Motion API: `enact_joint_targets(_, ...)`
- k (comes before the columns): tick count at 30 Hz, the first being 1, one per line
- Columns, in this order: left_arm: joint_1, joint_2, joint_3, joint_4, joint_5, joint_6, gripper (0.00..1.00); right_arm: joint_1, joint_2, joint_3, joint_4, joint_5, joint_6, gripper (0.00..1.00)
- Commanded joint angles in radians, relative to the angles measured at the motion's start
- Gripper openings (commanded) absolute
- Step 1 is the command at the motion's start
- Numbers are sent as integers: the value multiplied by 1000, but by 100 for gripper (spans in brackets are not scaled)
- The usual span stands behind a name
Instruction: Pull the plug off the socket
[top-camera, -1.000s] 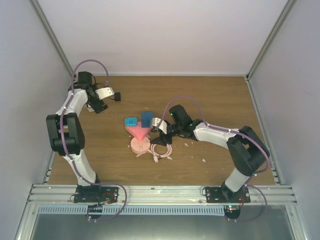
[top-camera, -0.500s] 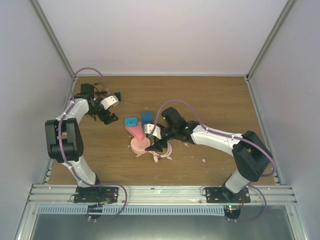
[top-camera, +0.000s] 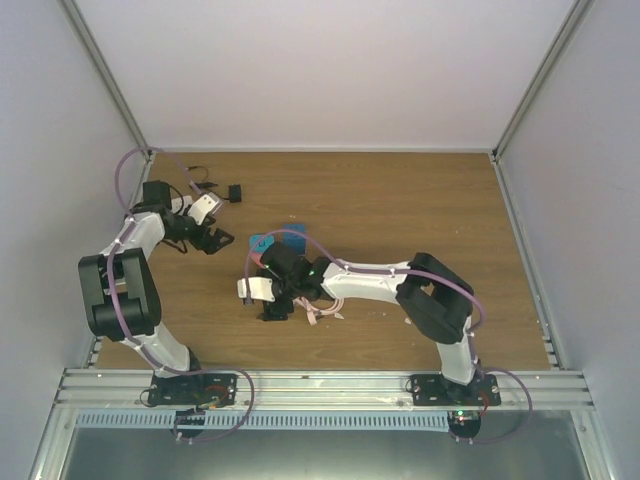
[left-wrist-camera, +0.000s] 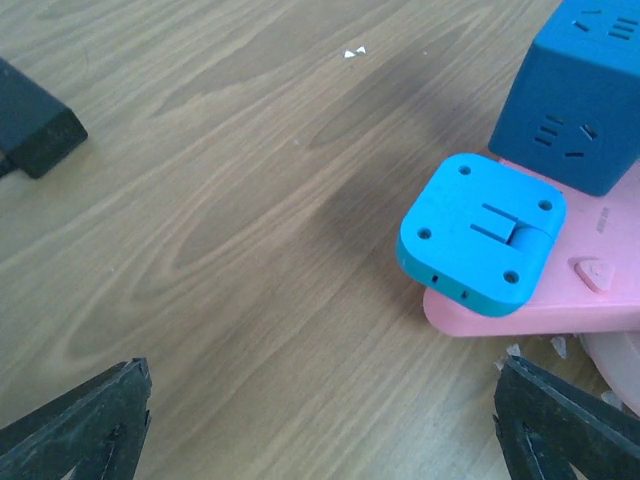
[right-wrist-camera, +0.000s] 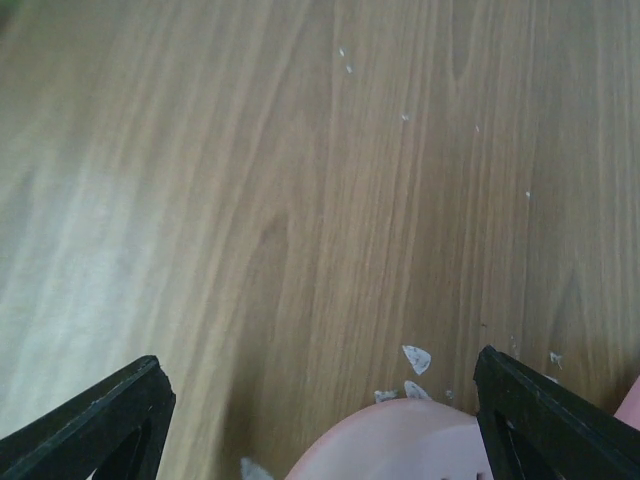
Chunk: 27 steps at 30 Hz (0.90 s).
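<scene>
Your left arm folds back along the left side of the table, its left gripper low over the wood and pointed toward the socket, jaws spread wide and holding nothing. Your right arm stretches far across to the left, elbow bent, its right gripper down near the table, jaws also wide and empty. From above, that arm covers most of the salmon-pink socket. Only the light-blue plug and most of the dark-blue cube show past it, with a coil of pink cable beside the wrist and a small black block well apart, beyond the left wrist. The left wrist camera gives what the overhead hides: the plug sits on a corner of the socket, overhanging its edge, and the cube stands on the socket just beside it. The right wrist camera shows bare wood, white flecks and a pink rounded edge at the bottom, though you cannot tell which piece that is.
</scene>
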Motion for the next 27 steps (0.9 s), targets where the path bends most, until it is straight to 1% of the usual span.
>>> enact_joint_targets(1,25,-55,-60,48,67,-20,93,7,64,63,-10,109,22,83)
enact_joint_targets(6,29,-65,-86,47,80,-16,93,7,150,118,-26,131,19,82)
enact_joint_targets(11,30,-71,-83,31,93,-10,93,5,171,116,-48,163,21,79)
enact_joint_targets(15,30,-67,-76,20,88,1,93,-11,133,47,-50,173,30,79)
enact_joint_targets(27,21,-27,-33,-27,126,21,92,-98,-60,-216,-13,161,51,77)
